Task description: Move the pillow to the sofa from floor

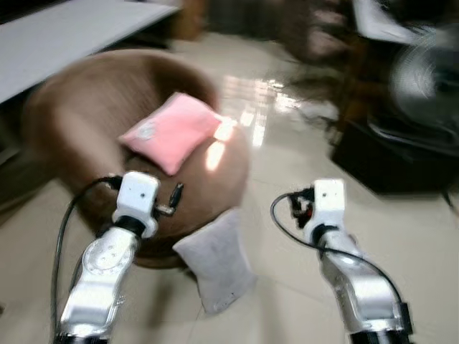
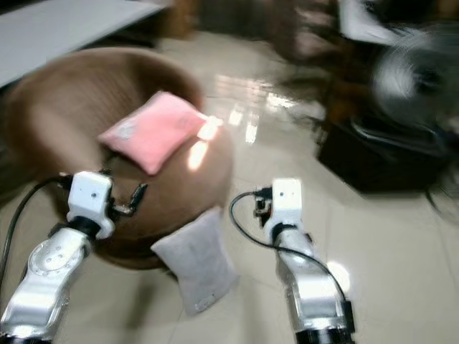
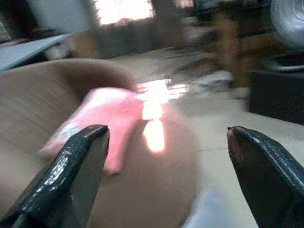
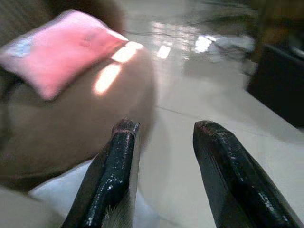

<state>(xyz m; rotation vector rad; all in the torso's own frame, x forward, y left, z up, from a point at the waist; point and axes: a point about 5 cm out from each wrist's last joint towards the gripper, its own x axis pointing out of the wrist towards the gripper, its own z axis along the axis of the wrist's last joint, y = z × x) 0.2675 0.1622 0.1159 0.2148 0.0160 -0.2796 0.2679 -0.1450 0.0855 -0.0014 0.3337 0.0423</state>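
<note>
A grey-white pillow (image 1: 215, 261) lies on the floor, leaning against the front of a round brown sofa (image 1: 79, 107). A pink pillow (image 1: 174, 131) rests on the sofa's seat. My left arm (image 1: 107, 258) is raised over the sofa's front edge, just left of the grey pillow. Its gripper (image 3: 165, 133) is open wide and empty, facing the pink pillow (image 3: 104, 118). My right arm (image 1: 344, 265) is held up over bare floor to the right of the grey pillow. The right gripper (image 4: 167, 126) is open and holds nothing, with the grey pillow (image 4: 61, 190) low beside it. The pictures are blurred.
Glossy tiled floor (image 1: 287, 150) stretches right of the sofa. A black box (image 1: 387, 154) and a fan (image 1: 423, 72) stand at the right rear. A pale flat surface (image 1: 64, 32) lies behind the sofa at the far left.
</note>
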